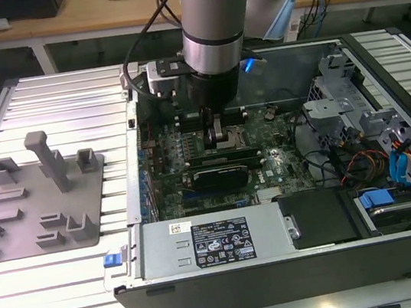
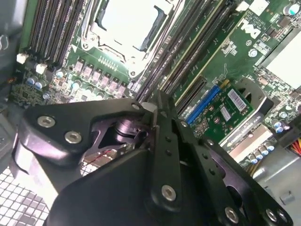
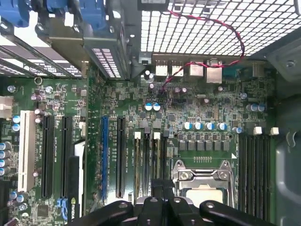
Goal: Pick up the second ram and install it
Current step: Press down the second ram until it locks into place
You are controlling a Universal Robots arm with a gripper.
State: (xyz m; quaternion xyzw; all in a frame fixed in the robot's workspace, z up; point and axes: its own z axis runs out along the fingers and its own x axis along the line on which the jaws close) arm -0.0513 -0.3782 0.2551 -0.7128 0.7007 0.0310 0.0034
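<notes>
Arm: reaches down into the open computer case, wrist above the motherboard.
Gripper: low over the slots beside the CPU socket. In the second wrist view its black fingers are drawn together at the tips; in the first wrist view the linkage sits just short of the memory slots.
Second ram: cannot be made out for sure; the fingers may be pressed on its top edge over a slot, but their own bulk hides it. Whether they pinch it or are merely closed, I cannot tell.
CPU socket: metal frame with bare chip, next to the fingers in both wrist views.
Holder plate: gray, with upright posts, on the slatted table, at the exterior view's left, well apart from the gripper.
</notes>
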